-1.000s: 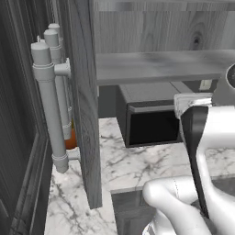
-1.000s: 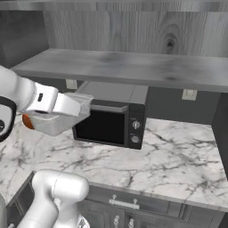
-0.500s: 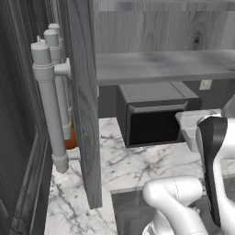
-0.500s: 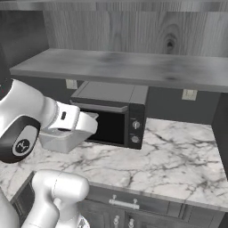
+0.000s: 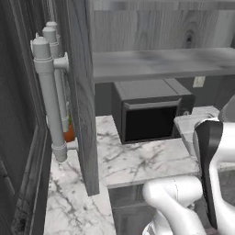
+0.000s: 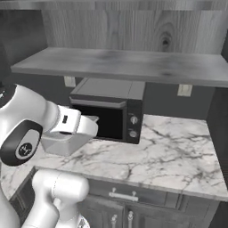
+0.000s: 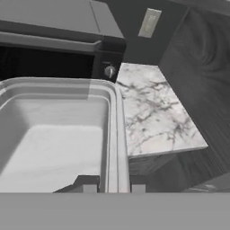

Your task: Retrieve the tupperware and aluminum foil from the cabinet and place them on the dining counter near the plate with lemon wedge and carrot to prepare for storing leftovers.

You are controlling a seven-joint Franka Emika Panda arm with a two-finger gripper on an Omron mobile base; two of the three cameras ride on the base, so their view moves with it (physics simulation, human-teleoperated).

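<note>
My gripper (image 7: pixel 113 184) is shut on the right rim of the tupperware (image 7: pixel 54 134), a clear rectangular tub that stays level. From the right base camera, the tupperware (image 6: pixel 66 143) hangs under my white hand, over the worktop's left end and in front of the microwave. The left base camera catches only a corner of the tupperware (image 5: pixel 189 130) behind my forearm. Above it is the cabinet's flat grey shelf (image 6: pixel 124 64), also visible as the shelf (image 5: pixel 160 64) from the other side. The aluminum foil, dining counter and plate are out of view.
A black microwave (image 6: pixel 111 111) stands on the marble worktop (image 6: pixel 169 142) under the shelf. An open grey cabinet door (image 5: pixel 82 92) juts out on the left, with grey bar handles (image 5: pixel 48 92) beside it and something orange (image 5: pixel 69 133) behind. Grey drawers (image 6: pixel 124 196) lie below the worktop.
My hand has come down with the tupperware, from just under the shelf to level with the microwave front. The microwave and shelf have not moved.
</note>
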